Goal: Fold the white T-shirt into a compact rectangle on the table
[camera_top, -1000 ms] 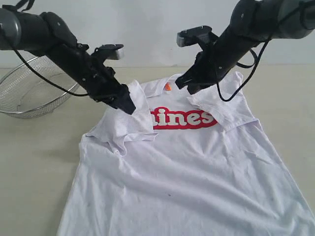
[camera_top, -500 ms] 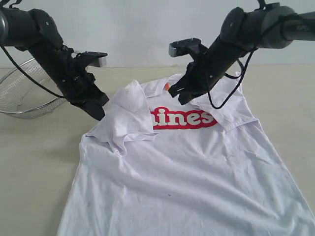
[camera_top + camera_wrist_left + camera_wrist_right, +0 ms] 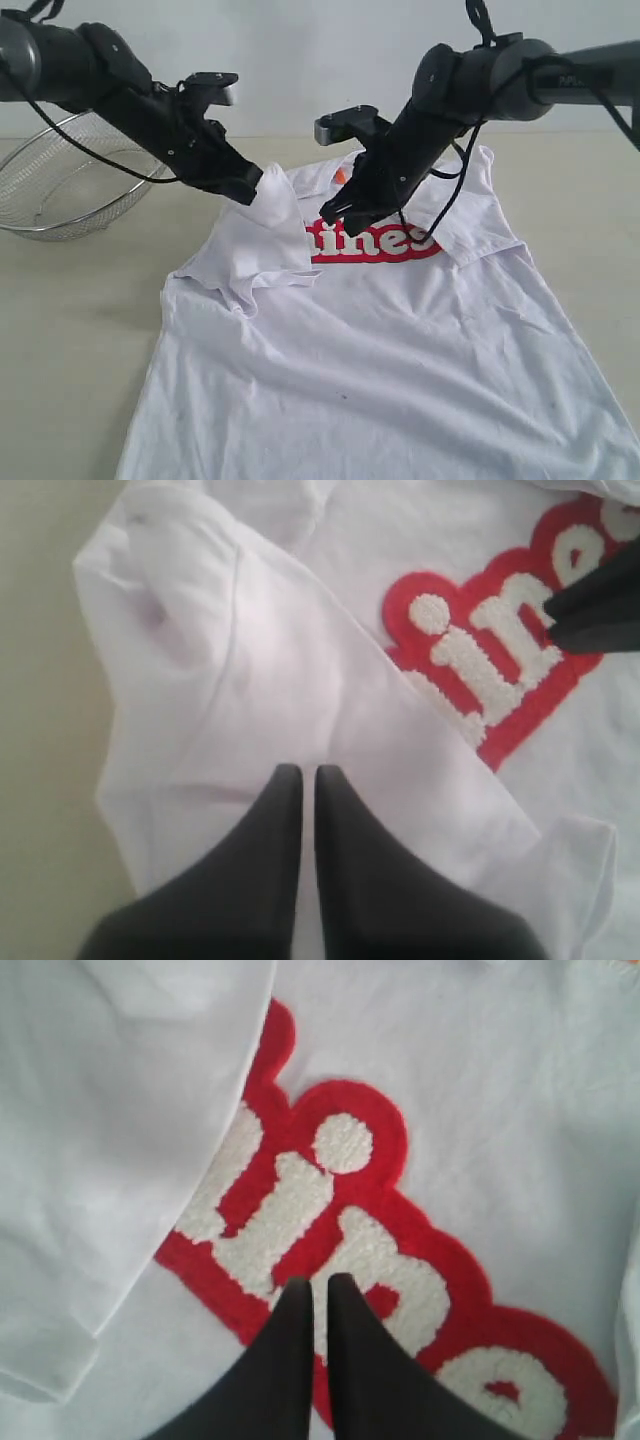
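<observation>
1. Exterior view: the white T-shirt (image 3: pixel 380 350) lies front up on the pale worktop (image 3: pixel 80 320). Its collar points toward the back wall (image 3: pixel 300 50) and its hem runs out of the picture at the near edge.
   - Both sleeves are folded in over the chest. The basket-side sleeve (image 3: pixel 262 240) hides the start of the red lettering (image 3: pixel 385 242), and the other sleeve (image 3: pixel 465 220) hides its end.
   - An orange neck tag (image 3: pixel 341 177) peeks out at the collar.
   - A wire basket (image 3: pixel 60 190) sits on the worktop off to the left, apart from the shirt and partly behind the left arm.
   - The left gripper (image 3: pixel 258 192) has its fingers together, with its tip at the top edge of the basket-side sleeve.
   - The right gripper (image 3: pixel 330 215), also closed, points down just above the first visible letters. Its arm blocks part of the collar.

2. Left wrist view: the left gripper (image 3: pixel 300 775) shows two dark fingers pressed nearly flush, tips over the folded sleeve (image 3: pixel 250 680). I cannot tell whether any cloth is pinched between them. The lettering (image 3: pixel 490 680) lies beside the sleeve's edge, the tip of the right gripper (image 3: pixel 600 610) pokes in over it, and a strip of worktop (image 3: pixel 40 730) shows past the shirt.

3. Right wrist view: the right gripper (image 3: pixel 318 1285) is closed on nothing, its tips over the lettering (image 3: pixel 340 1220), beside the sleeve's hem (image 3: pixel 110 1140).
</observation>
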Motion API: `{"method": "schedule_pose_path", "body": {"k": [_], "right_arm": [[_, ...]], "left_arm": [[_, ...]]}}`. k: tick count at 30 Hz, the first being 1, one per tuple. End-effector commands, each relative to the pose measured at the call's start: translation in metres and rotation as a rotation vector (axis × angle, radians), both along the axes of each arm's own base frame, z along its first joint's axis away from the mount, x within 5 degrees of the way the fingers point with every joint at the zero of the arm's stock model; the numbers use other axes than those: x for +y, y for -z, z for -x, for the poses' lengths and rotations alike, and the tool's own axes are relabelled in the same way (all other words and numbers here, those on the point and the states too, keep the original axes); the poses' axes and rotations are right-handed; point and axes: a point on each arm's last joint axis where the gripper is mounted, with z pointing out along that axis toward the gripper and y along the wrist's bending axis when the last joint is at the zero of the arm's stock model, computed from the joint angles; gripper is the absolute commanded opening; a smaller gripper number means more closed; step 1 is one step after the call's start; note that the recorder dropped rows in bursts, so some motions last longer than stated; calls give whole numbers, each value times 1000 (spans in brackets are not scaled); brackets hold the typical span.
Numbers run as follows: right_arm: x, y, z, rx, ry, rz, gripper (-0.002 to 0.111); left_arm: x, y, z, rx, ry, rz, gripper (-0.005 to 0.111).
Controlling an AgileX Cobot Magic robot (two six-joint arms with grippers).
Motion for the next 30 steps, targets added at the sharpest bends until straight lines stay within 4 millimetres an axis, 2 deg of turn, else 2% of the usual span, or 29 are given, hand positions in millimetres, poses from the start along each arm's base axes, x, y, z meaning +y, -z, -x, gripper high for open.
{"method": "schedule_pose_path", "body": {"k": [1,4,8,15,22,30], "right_arm": [[0,-17,7,27,-16,12,0],[3,-17,18,117,-58,20,0],[18,-13,35,228,-127,39,0],[37,12,58,283,-120,159,0],[30,38,77,369,-89,192,0],[22,61,97,435,-81,217,0]], "left_arm": [[-14,26,-7,19,25,13,5],[-20,35,-12,14,30,10,5],[-20,42,-23,-42,0,-3,5],[-17,59,-32,-87,-22,-44,5],[-7,78,-38,-100,-69,-62,5],[28,79,-52,-138,-173,-69,5]]}}
